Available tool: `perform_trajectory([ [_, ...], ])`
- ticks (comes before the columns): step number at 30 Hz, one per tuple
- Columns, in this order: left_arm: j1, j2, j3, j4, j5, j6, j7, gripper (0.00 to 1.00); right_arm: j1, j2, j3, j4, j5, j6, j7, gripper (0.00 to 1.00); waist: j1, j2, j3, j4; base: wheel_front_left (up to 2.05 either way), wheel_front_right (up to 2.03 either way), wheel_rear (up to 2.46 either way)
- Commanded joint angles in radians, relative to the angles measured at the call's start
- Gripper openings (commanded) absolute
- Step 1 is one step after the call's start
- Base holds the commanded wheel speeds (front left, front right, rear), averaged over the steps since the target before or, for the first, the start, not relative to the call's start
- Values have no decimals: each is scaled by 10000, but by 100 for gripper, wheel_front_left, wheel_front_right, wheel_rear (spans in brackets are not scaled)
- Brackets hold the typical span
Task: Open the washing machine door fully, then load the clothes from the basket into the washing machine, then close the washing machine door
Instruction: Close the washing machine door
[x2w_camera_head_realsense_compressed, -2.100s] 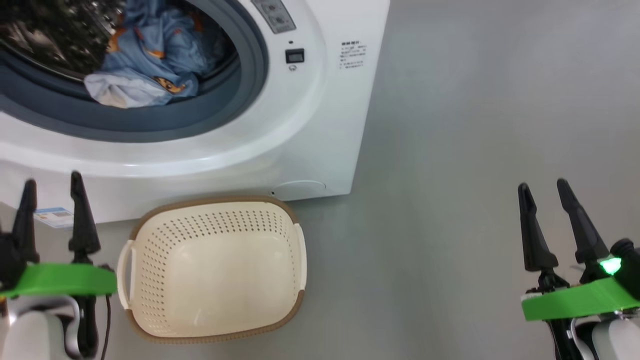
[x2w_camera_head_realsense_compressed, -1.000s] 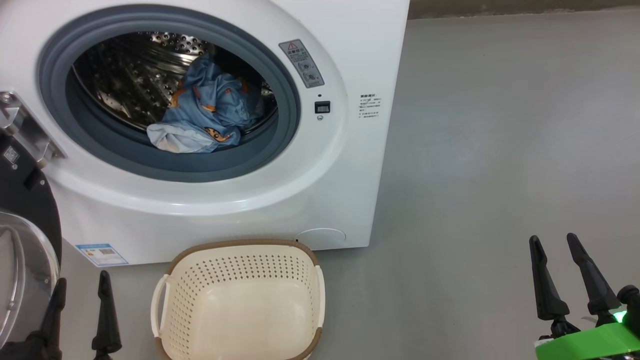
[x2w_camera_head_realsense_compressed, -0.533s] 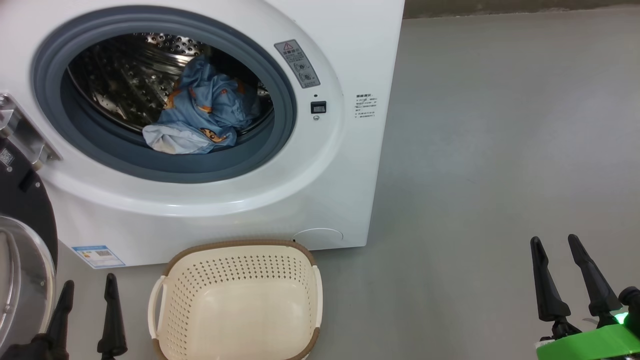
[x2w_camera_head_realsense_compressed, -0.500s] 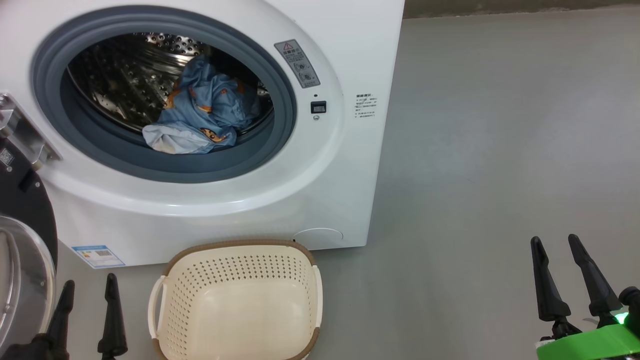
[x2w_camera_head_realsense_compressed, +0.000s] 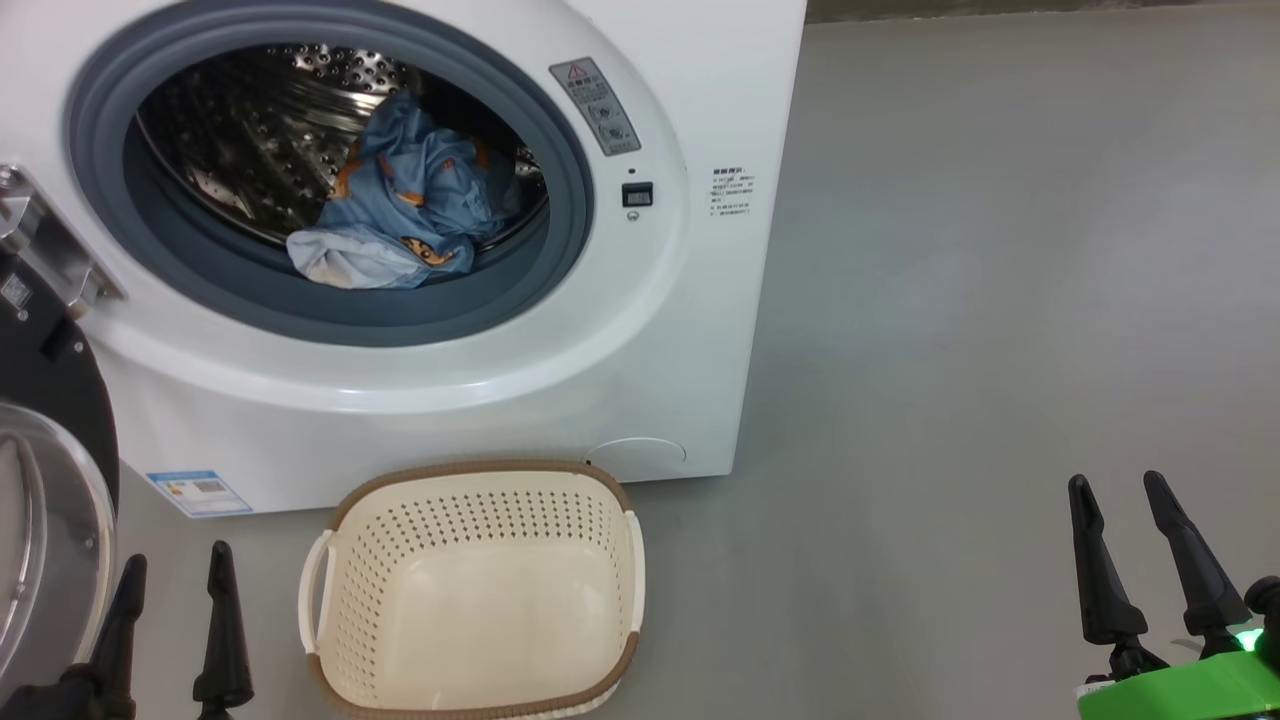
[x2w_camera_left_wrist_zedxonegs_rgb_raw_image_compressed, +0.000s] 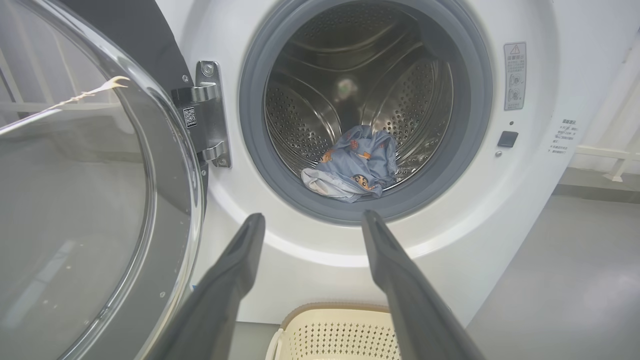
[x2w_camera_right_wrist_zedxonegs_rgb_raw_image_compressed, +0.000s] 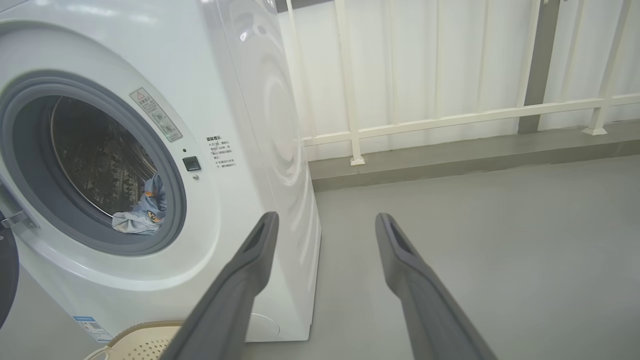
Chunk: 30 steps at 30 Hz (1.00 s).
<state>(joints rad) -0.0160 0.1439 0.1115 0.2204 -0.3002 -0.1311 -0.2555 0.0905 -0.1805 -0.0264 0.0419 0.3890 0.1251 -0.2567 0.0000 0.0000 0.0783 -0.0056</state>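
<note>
- Left hand (x2w_camera_head_realsense_compressed: 177, 562) stood with its fingers spread wide, holding nothing, low and just beside the washing machine door (x2w_camera_head_realsense_compressed: 45, 500). Right hand (x2w_camera_head_realsense_compressed: 1115, 490) was equally wide and empty, well apart over bare floor (x2w_camera_head_realsense_compressed: 950, 350).
- The door hung swung out at the machine's left on its metal hinge (x2w_camera_left_wrist_zedxonegs_rgb_raw_image_compressed: 210, 115), with a glossy black rim and a bulging clear bowl at centre.
- Judged stiff, with some weight, and free to move on one arc only. The glass and gloss looked slippery, so a push seemed better than a pinch. Best contact: the rim edge far from the hinge. On the bowl's curve a finger would likely slide off.
- Clothes (x2w_camera_head_realsense_compressed: 400, 215) lay in the steel drum (x2w_camera_left_wrist_zedxonegs_rgb_raw_image_compressed: 325, 75) as a soft bundle, low and close behind the grey gasket (x2w_camera_head_realsense_compressed: 560, 250). A fold near the lip might catch in the door.
- Basket (x2w_camera_head_realsense_compressed: 480, 470) sat empty on the floor, just in front of the washing machine (x2w_camera_head_realsense_compressed: 600, 380). Could not tell whether it cleared the door's sweep.
</note>
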Motion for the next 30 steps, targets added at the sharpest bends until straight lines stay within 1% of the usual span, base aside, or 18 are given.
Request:
perform_trajectory([
  [1, -201, 256, 338, -324, -34, 4, -63, 100, -156, -170, 179, -263, 178, 56, -51, 100, 0, 0, 8, -1, -100, 100, 0],
  [8, -154, 327, 222, -394, -82, 4, -63, 100, -163, -165, 171, -244, 179, 56, -51, 100, 0, 0, 36, -11, -79, 79, 0],
  [20, -161, 346, 129, -467, -141, 4, -63, 100, -180, -150, 137, -262, 161, 56, -51, 100, 0, 0, 49, 46, -5, 5, 0],
  [24, -131, 301, 109, -455, -194, 4, -63, 100, -196, -172, 188, -270, 153, 56, -51, 100, 0, 0, 52, 144, 0, 0, 0],
  [30, -84, 177, 62, -483, -227, 4, -63, 100, -242, -193, 288, -289, 119, 56, -51, 100, 0, 0, 80, 498, 0, 0, 0],
])
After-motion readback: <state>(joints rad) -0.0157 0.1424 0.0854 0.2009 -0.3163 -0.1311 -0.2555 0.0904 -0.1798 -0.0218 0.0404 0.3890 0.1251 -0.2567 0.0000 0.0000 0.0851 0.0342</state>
